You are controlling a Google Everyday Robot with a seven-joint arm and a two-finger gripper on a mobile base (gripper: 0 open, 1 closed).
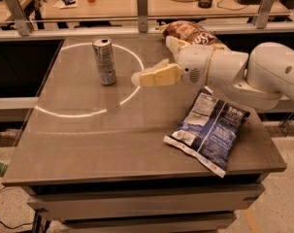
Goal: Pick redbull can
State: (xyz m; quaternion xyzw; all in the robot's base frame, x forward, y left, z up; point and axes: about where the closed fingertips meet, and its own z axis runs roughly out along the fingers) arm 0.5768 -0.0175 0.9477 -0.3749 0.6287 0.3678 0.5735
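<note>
The redbull can is a tall slim silver-grey can with a shiny pull-tab top. It stands upright on the grey table, toward the back left, inside a bright ring of light. My gripper reaches in from the right on a white arm, with pale cream fingers pointing left toward the can. The fingertips are a short way to the right of the can and do not touch it. Nothing is between the fingers.
A dark blue chip bag lies flat at the table's front right. A brown chip bag lies at the back edge behind the arm. A rail with metal posts runs behind the table, with a cluttered desk beyond.
</note>
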